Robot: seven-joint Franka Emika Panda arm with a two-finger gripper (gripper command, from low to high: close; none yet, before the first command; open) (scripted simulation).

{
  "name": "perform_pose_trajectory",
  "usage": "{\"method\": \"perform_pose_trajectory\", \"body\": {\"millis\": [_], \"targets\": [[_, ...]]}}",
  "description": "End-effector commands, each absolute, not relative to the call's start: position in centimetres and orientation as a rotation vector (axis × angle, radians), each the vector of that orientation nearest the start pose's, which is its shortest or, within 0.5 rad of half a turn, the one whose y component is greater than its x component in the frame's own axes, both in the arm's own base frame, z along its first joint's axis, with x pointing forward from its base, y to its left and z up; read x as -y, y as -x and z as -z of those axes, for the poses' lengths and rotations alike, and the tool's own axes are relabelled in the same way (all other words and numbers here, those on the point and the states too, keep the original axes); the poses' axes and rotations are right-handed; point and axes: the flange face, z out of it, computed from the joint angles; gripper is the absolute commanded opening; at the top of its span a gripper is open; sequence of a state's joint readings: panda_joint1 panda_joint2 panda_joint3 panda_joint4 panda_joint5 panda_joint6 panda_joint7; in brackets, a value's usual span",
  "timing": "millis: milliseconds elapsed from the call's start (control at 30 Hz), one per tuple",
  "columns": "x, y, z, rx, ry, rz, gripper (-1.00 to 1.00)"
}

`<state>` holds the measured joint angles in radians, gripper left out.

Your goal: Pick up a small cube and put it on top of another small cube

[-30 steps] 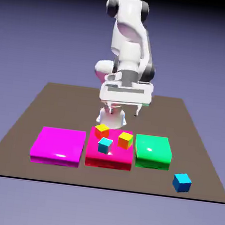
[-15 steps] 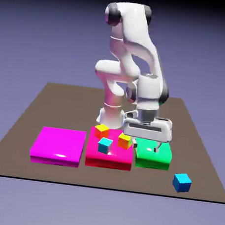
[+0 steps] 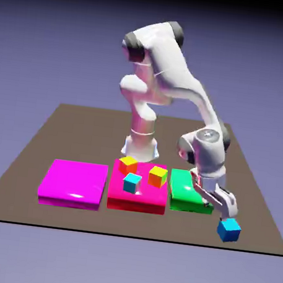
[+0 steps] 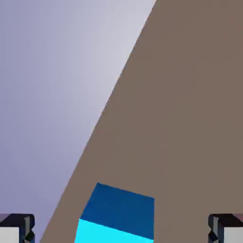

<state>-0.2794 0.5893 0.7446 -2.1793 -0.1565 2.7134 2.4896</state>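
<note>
The step in hand looks like the reach for the pick: the tool point(image 4: 121, 228) has its two fingers spread wide with nothing gripped, and in the exterior view it is by the deep blue cube point(image 3: 228, 230), at the lower right of the frame. That cube sits on the tabletop point(image 3: 97, 219) near its front edge, and in the hand view it shows at the bottom, left of the middle — between the fingertips' sides, but nearer the left one. The next move probably calls for a small shift and turn to centre the cube and square the fingers to its faces, then a straight descent before closing. Stacking is still to do; the other small cubes, two yellow-topped ones point(image 3: 158, 176) and a paler cyan one point(image 3: 132, 183), lie on the red block point(image 3: 136, 202) at lower centre.
</note>
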Motion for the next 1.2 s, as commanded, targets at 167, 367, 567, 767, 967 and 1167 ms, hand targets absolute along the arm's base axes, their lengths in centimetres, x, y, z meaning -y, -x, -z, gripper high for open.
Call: {"method": "perform_pose_trajectory", "body": {"millis": [167,367,567,767,967,1167], "targets": [[-29.0,-50.6,-17.2,-2.593,1.462,-0.584,0.00],[-30.0,-50.4,-14.0,-2.594,1.462,-0.584,-1.00],[-27.4,-50.6,-21.0,-2.574,1.581,-0.528,-1.00],[-19.2,-49.9,-23.0,-2.602,1.760,-0.385,-1.00],[-10.8,-47.9,-26.3,-2.618,1.863,-0.343,-1.00],[-3.3,-44.2,-30.2,-2.593,1.898,-0.398,-1.00]]}}
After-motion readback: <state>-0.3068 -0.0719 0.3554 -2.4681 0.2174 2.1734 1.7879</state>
